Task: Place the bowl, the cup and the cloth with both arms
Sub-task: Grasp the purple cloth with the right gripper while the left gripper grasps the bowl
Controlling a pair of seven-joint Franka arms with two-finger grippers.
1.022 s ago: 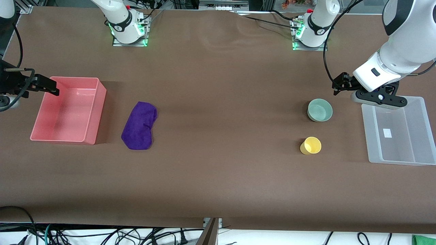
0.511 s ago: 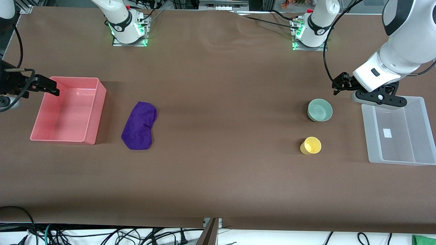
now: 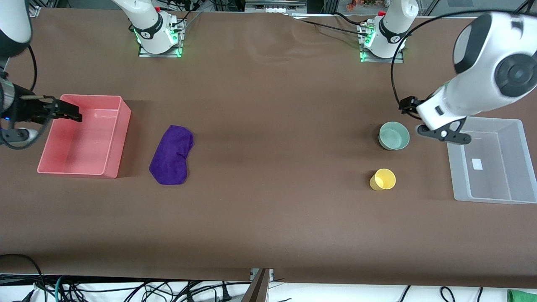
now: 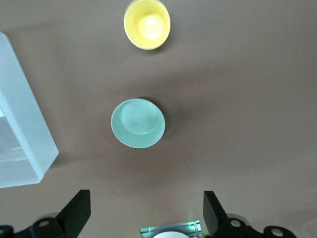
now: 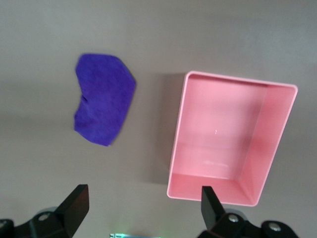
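The mint-green bowl stands upright on the table, and the yellow cup stands nearer the front camera. Both show in the left wrist view, the bowl and the cup. My left gripper is open and empty, up in the air between the bowl and the clear bin's corner. The purple cloth lies rumpled beside the pink bin and shows in the right wrist view. My right gripper is open and empty, over the pink bin's rim.
A pink bin sits empty at the right arm's end and shows in the right wrist view. A clear plastic bin sits at the left arm's end and shows in the left wrist view. The tabletop is brown.
My left arm has swung from the clear bin's corner toward the bowl. My right gripper has shifted a little farther over the pink bin. The bowl, cup and cloth have not moved.
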